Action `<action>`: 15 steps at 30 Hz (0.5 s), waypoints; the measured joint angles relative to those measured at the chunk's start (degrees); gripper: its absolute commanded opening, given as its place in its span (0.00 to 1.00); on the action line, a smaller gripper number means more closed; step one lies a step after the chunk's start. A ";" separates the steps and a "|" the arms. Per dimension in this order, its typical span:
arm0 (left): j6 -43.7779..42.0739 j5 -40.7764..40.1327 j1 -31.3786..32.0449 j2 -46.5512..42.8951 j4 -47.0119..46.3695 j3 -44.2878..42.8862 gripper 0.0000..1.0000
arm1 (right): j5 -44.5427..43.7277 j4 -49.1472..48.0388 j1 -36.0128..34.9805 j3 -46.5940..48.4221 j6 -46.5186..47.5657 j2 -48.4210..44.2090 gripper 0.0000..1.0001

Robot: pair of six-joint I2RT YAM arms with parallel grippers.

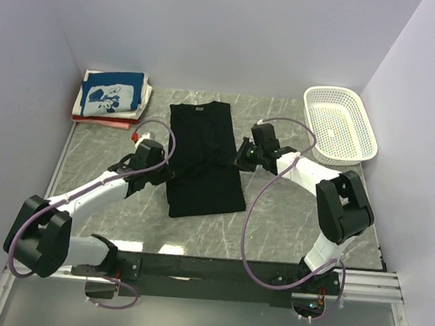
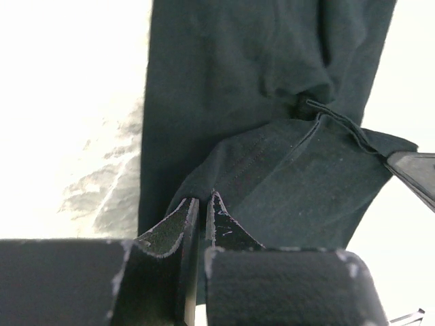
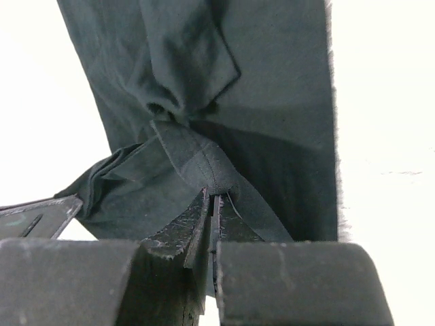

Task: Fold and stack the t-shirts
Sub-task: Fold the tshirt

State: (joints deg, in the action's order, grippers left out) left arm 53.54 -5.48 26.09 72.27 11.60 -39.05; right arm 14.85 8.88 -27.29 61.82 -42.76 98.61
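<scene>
Left gripper (image 1: 164,164) is clamped on the left edge of the black shirt (image 1: 204,143), about halfway along its length. In the left wrist view its fingers (image 2: 170,227) stand together with a fold of dark cloth pinched between the tips. Right gripper (image 1: 241,158) is clamped on the opposite edge at much the same height. Its fingers (image 3: 183,227) are pressed together on a hemmed fold that rises to them in a peak.

The black shirt lies in the middle of the table (image 1: 289,215), collar toward the far wall and hem toward the arm bases. It forms a long narrow shape. Creases run across it between the two pinched points, and the rest of it lies flat. Each wrist view shows a finger of the other gripper at the edge of the frame, beside the bunched cloth.

In the far left corner, well apart from the black shirt, is a folded stack. A blue shirt (image 1: 111,93) with white print is on top, a white shirt (image 1: 80,99) shows at its sides, and a red shirt (image 1: 103,121) shows at the bottom. A white perforated basket (image 1: 356,148) stands at the far right, near the right arm's elbow.
</scene>
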 measured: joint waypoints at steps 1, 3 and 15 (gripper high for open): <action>-0.28 0.33 -0.31 0.00 -0.22 -0.24 0.00 | 0.02 -0.13 0.39 0.02 0.00 0.00 0.00; -0.85 1.09 -0.87 0.26 -0.66 -0.90 0.01 | 0.28 -0.42 1.16 0.02 0.00 0.00 0.00; -4.85 6.73 -6.71 12.74 -5.29 -7.37 0.42 | 4.00 -2.80 4.98 4.72 -0.57 6.75 0.29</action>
State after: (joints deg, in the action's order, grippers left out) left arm 48.69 1.26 19.38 85.01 6.31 -46.41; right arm 18.85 6.09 -22.31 66.54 -43.33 105.36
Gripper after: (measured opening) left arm 0.213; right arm 0.144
